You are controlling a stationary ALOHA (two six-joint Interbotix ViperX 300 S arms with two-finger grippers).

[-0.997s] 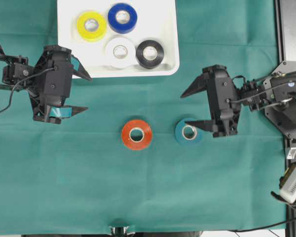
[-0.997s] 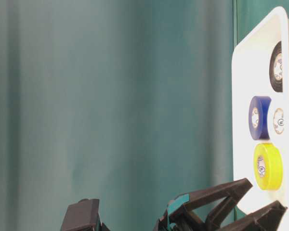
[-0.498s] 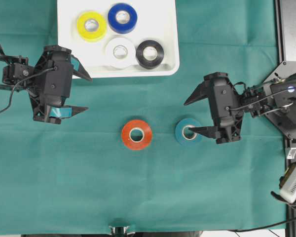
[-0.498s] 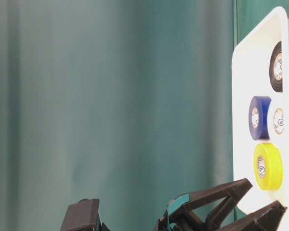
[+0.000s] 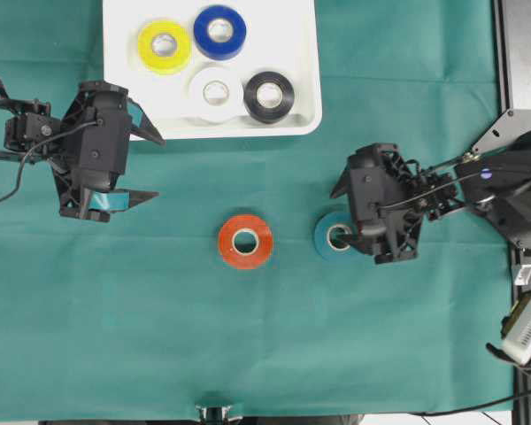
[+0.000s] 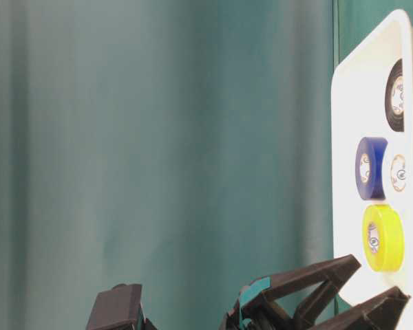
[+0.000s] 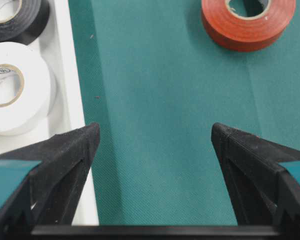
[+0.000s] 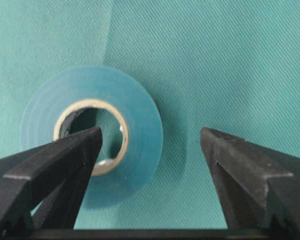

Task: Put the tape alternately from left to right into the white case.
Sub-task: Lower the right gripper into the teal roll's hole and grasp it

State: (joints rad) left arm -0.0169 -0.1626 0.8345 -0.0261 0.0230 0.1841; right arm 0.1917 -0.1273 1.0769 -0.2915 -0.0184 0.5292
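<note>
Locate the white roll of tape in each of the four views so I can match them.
Overhead: white roll in the white case, beside the black roll.
Table-level: at the right edge, partly behind the blue roll.
Left wrist: left side.
Right wrist: not in view.
Shared landmark: the white case.

you have four rolls lying flat in the white case (image 5: 294,53): yellow roll (image 5: 165,47) and blue roll (image 5: 219,32) at the far side, white roll (image 5: 216,92) and black roll (image 5: 269,96) nearer its front rim, touching. out on the cloth, your red roll (image 5: 245,241) and teal roll (image 5: 333,237) lie flat, apart, pale cores up.
</note>
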